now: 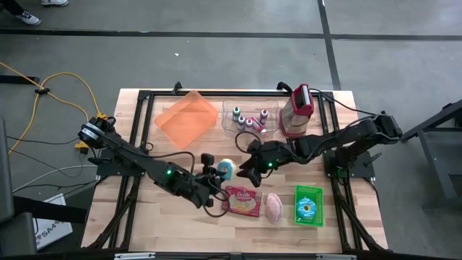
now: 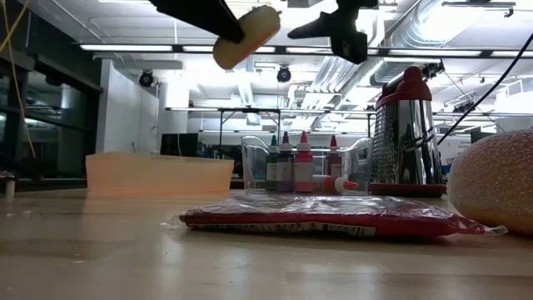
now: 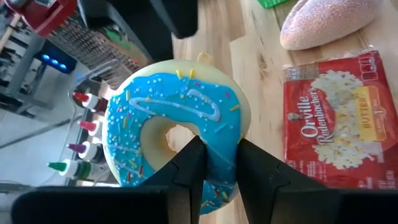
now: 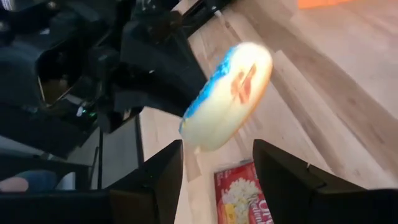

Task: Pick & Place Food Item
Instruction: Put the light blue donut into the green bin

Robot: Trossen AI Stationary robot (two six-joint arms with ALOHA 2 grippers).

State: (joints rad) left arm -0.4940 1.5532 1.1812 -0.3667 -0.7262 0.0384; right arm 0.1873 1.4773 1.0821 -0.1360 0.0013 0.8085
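A blue-frosted donut with sprinkles (image 3: 174, 118) hangs high above the table's middle (image 1: 226, 170), with my left gripper (image 3: 219, 146) shut on it. My right gripper (image 4: 214, 180) stands open just to the donut's right (image 1: 244, 172). In its wrist view the donut (image 4: 230, 93) floats beyond and between its fingers, apart from them. The low view shows the donut (image 2: 247, 35) near the top, with the right gripper (image 2: 346, 33) beside it. My left gripper pinches one stretch of the donut's ring (image 3: 219, 177). One finger (image 3: 189, 168) stands at the hole, the other (image 3: 261, 177) outside the rim. The fingers come slanting down from the table's left. The donut is lifted clear of the table and stands tilted on edge.
Below lie a red popcorn bag (image 1: 243, 201), a pink sugared bun (image 1: 274, 207) and a green box with another donut (image 1: 308, 205). At the back stand an orange tray (image 1: 187, 117), a clear bin of small bottles (image 1: 249, 118) and a steel grater (image 1: 297, 112).
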